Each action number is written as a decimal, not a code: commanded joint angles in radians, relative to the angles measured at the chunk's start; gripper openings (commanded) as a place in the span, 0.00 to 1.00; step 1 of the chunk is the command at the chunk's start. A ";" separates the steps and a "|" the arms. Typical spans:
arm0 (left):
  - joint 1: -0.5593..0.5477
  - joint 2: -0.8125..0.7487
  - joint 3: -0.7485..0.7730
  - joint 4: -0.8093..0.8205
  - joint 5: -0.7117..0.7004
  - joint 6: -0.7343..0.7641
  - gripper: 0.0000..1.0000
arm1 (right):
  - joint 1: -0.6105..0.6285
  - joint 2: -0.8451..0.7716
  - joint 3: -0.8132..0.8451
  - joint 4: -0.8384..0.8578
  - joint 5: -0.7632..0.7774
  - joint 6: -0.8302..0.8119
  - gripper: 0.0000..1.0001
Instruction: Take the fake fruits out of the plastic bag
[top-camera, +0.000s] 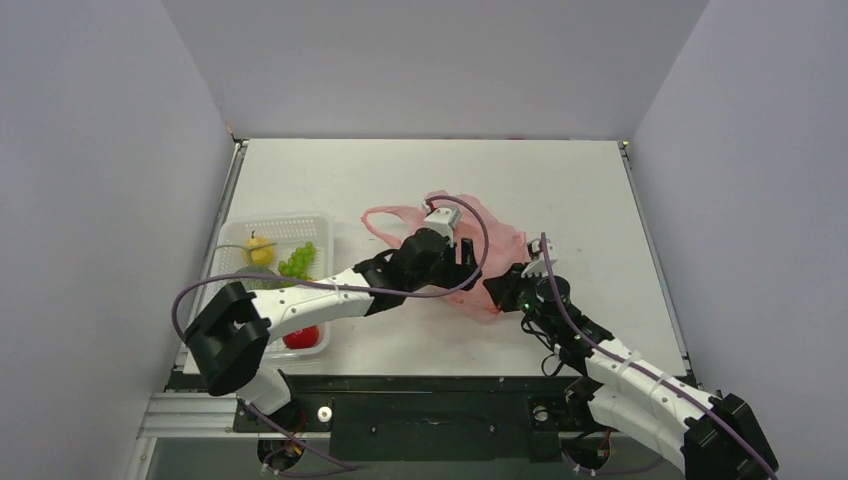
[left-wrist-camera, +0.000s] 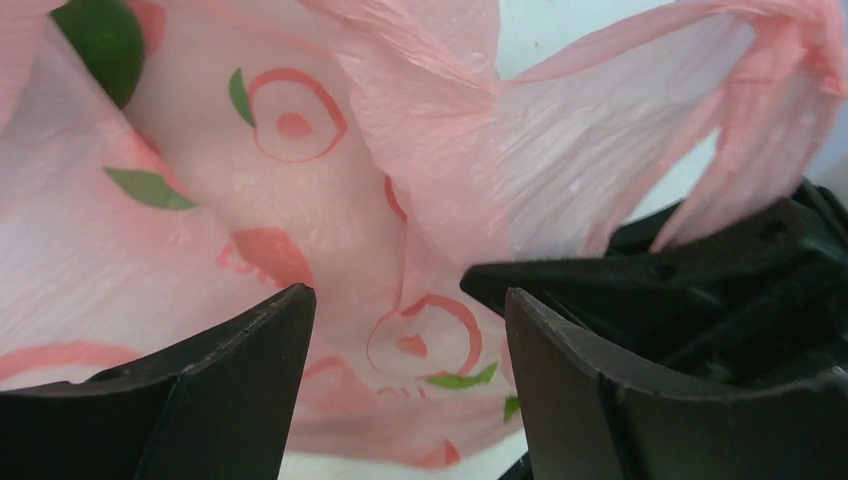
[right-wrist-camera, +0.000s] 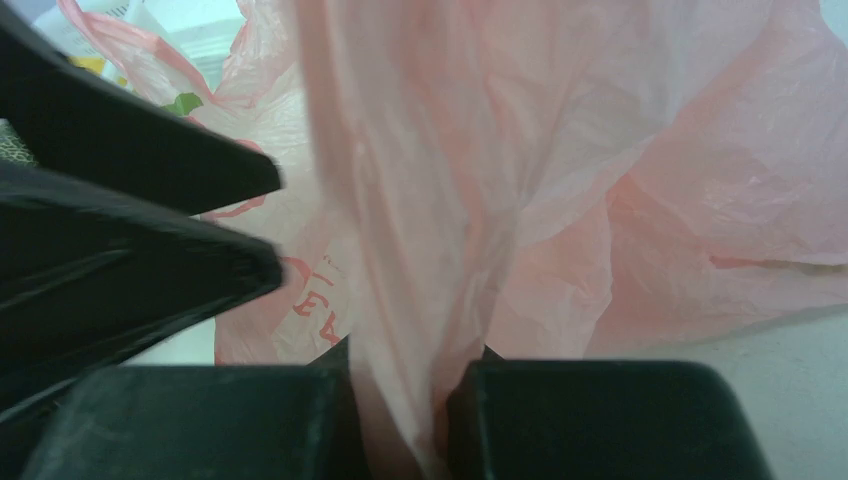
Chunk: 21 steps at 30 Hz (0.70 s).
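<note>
While I'm stood here watching, the plastic bag (top-camera: 503, 245) is lying crumpled roughly mid-table (top-camera: 560, 180) with both arms right on it. The right gripper (right-wrist-camera: 400, 400) is at the bag's near right corner. Its fingers are squeezed together on a bunched-up fold of the pink film, so it's properly clamped on the plastic bag, and the fold rises straight out of the pinch.

The left gripper (left-wrist-camera: 405, 370) is over the middle of the bag with its fingers spread apart and nothing between them but a view of printed film. I honestly can't tell whether the tips are touching the film or just above it. The dark body of the right gripper sits just beside it, with a pink fold draped against it.

A green round fruit (left-wrist-camera: 100, 35) peeks out among the bag's folds just past the left gripper, with film over part of its edge. It looks tucked into the bag, but I can't say for sure.

Off to the left of the bag, and clearly apart from it, there's a clear tray (top-camera: 290, 217). It has a yellow lemon (top-camera: 260, 250) towards its far end, with a grape bunch (top-camera: 298, 260) just beside it on the bag's side. A red fruit (top-camera: 302, 337) is at the near end, partly hidden under the left arm (top-camera: 310, 300).
</note>
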<state>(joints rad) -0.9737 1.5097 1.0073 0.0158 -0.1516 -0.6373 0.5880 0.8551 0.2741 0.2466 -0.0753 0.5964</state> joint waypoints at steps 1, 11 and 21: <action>-0.015 0.118 0.111 0.090 -0.037 0.035 0.64 | 0.010 -0.058 -0.018 0.021 0.036 0.044 0.00; -0.001 0.390 0.393 -0.161 -0.264 0.286 0.46 | 0.012 -0.096 0.004 -0.038 0.069 0.016 0.00; 0.040 0.494 0.453 -0.151 -0.361 0.479 0.50 | 0.011 -0.120 0.016 -0.092 0.105 -0.011 0.00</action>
<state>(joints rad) -0.9565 1.9862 1.4277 -0.1516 -0.4477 -0.2695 0.5919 0.7631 0.2543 0.1543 -0.0101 0.6094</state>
